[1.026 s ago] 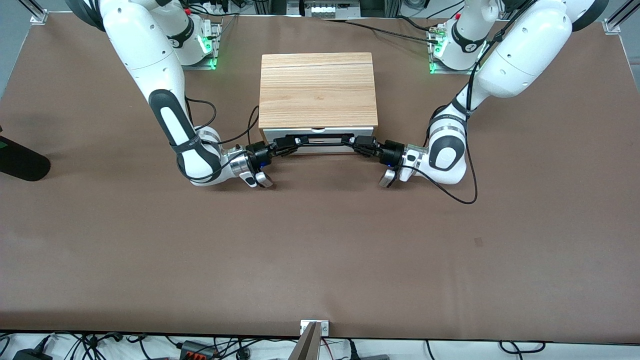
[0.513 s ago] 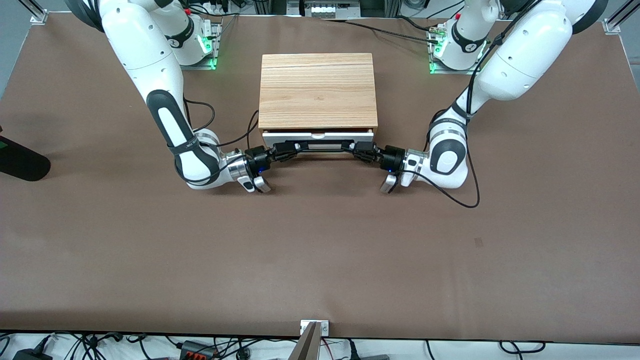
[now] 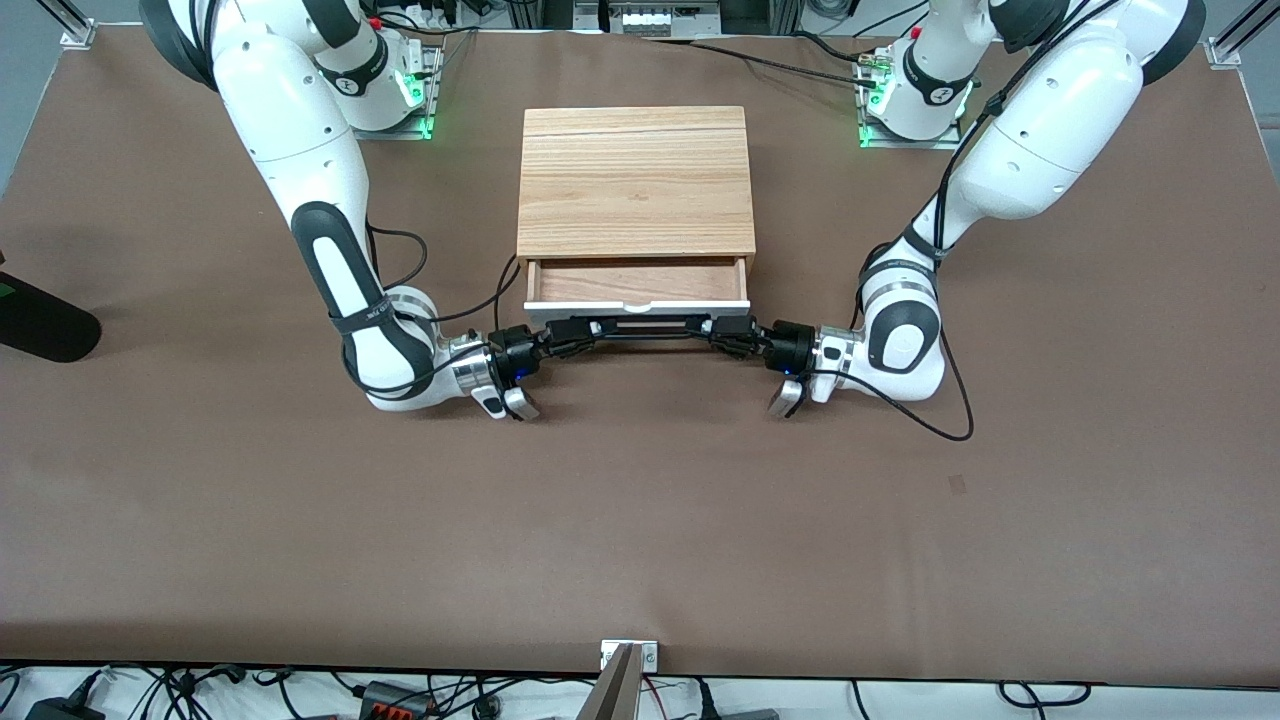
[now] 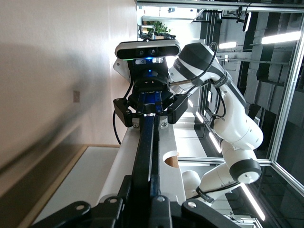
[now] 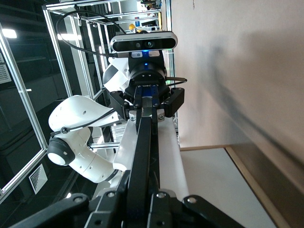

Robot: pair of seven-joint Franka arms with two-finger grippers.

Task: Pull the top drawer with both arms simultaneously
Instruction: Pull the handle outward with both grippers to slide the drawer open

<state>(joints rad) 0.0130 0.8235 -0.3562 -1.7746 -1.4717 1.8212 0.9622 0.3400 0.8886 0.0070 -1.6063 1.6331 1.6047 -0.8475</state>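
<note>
Both claws clamp the black handle (image 3: 650, 331) of the top drawer (image 3: 637, 283): left claw (image 3: 728, 331) and right claw (image 3: 572, 334) at its ends. Partly out of the cabinet (image 3: 636, 180), the drawer looks light, rigid and free-sliding.

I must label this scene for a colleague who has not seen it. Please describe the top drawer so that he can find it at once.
Find the light-wood cabinet standing between the two arm bases. The top drawer juts from its front, toward the front camera, as a shallow wooden tray. Its white front panel carries a wide black handle, with the left gripper and right gripper shut on its ends.
</note>
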